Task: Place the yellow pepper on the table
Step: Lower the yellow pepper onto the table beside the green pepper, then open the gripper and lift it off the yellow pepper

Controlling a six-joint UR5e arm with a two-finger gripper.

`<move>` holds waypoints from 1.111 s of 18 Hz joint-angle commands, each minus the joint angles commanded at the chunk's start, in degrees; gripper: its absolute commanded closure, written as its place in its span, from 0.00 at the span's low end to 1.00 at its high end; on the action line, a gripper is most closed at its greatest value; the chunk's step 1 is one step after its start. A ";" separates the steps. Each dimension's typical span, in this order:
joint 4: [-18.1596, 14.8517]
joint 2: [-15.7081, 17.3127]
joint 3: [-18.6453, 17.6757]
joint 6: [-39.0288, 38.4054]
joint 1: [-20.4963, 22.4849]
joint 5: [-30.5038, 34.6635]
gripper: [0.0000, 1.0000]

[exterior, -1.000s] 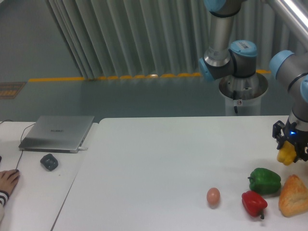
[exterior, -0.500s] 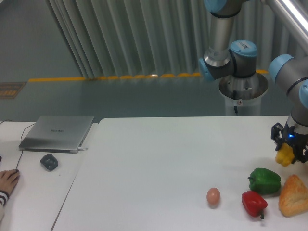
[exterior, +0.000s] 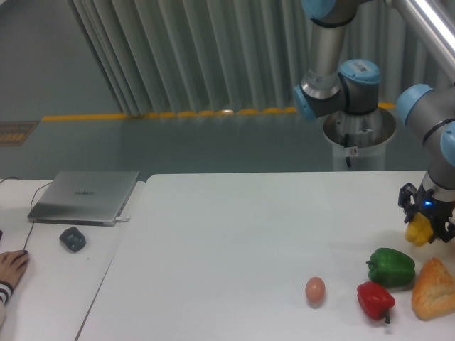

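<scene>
The yellow pepper (exterior: pixel 418 231), seemingly off the table (exterior: pixel 234 241), sits clamped in the tool (exterior: pixel 422 229).

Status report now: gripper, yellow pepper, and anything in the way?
Gripper shut on yellow pepper, held above table. Green pepper and bread just in front, near side. Not placed yet.

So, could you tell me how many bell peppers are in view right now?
3: the yellow pepper held in the gripper at the right edge, the green pepper on the table, the red pepper just in front of it. None looks hidden.
</scene>
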 joint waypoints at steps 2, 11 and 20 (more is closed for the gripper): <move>0.09 -0.17 -0.35 0.00 0.00 0.00 0.31; 1.32 -0.62 -0.44 0.09 -0.26 2.11 0.04; 6.22 2.29 5.53 2.27 -1.84 1.76 0.00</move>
